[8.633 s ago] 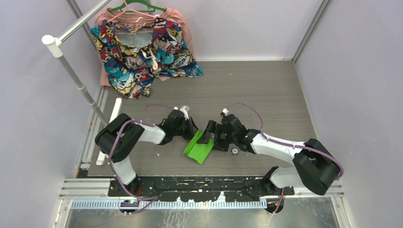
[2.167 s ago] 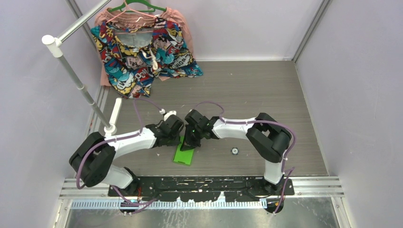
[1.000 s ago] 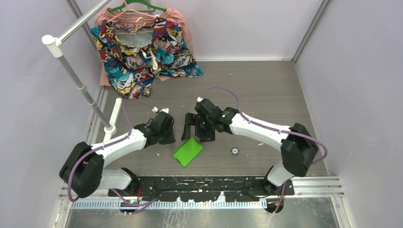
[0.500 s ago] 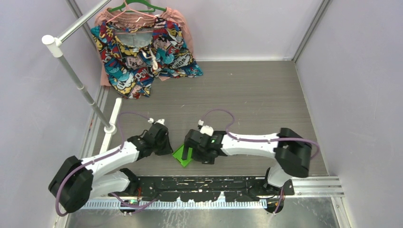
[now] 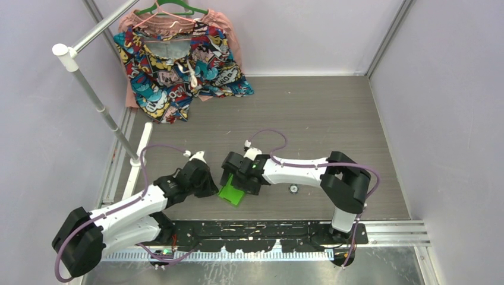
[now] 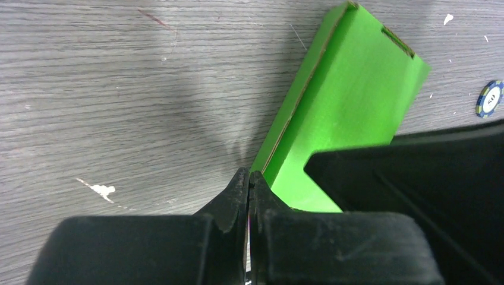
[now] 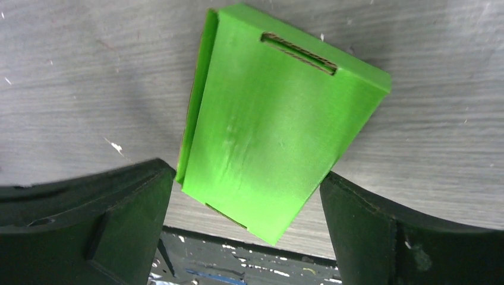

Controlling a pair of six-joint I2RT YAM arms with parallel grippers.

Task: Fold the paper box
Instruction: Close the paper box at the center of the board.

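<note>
Now, right tool (image 7: pixel 248 199) spread wide astride the paper box (image 7: pixel 279 119), left tool (image 6: pixel 248 184) pressed together beside its edge

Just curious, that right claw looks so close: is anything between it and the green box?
Nothing visible does. The right gripper is open with the paper box right between its fingers; the shut left gripper sits beside the box's edge, out of the way.

Bright, even overhead light casts only soft, diffuse shadows on the grey surface (image 6: pixel 89 71) and a mild sheen on the paper box (image 7: pixel 267 136); all views sharp.
</note>
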